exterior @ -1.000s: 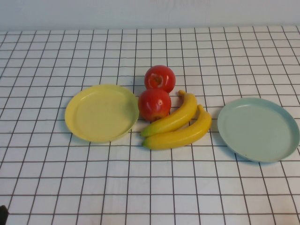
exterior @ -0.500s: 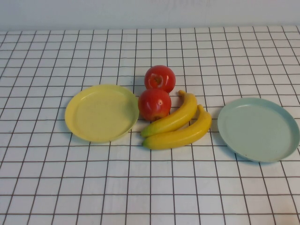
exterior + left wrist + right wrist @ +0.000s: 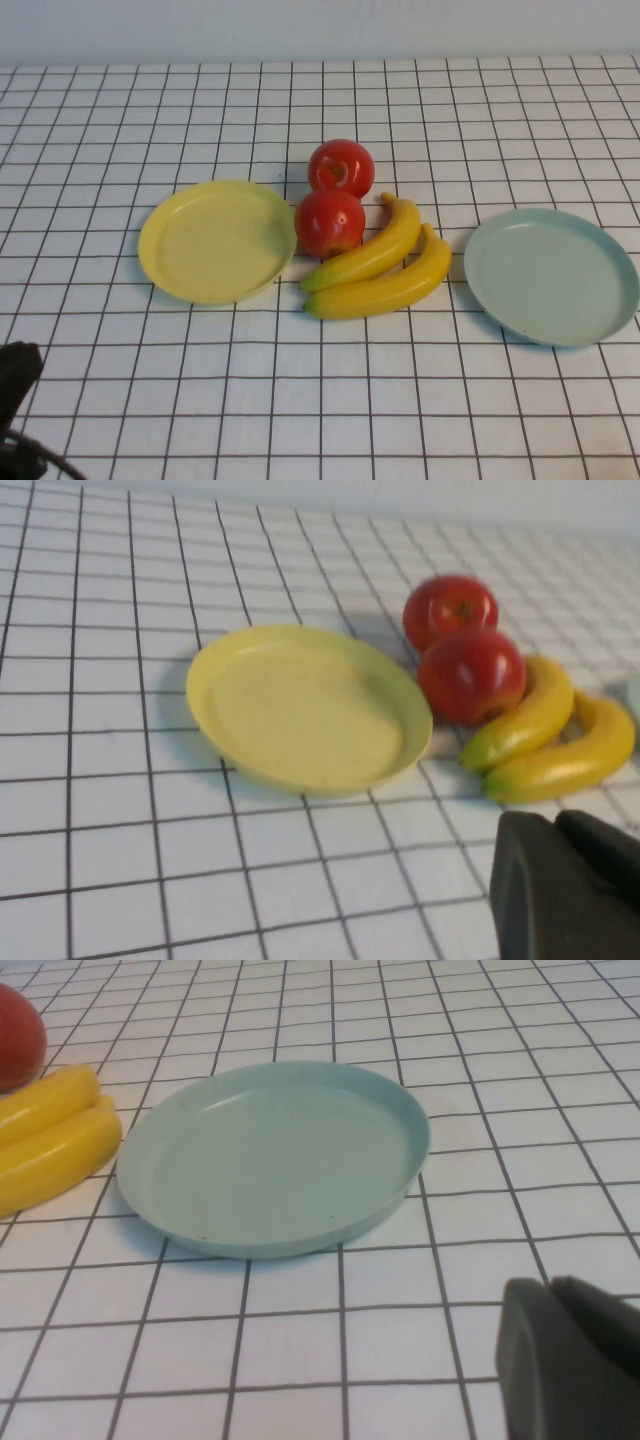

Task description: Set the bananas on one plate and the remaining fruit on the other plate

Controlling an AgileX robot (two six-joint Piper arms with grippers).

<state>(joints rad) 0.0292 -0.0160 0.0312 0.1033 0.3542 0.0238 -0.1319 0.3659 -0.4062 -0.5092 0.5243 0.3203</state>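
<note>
Two red apples touch each other at the table's middle. Two yellow bananas lie side by side just right of the nearer apple. The yellow plate is left of the fruit and holds nothing. The pale blue-green plate is to the right and holds nothing. My left gripper is at the near left corner, shut and empty; in the left wrist view it is short of the plate. My right gripper is shut and empty, near the blue-green plate.
The table is covered with a white cloth with a dark grid. A pale wall runs along the far edge. Bare cloth lies in front of both plates and behind the apples.
My left arm has come up into the high view at the near left corner. The fruit and both plates have not moved.
</note>
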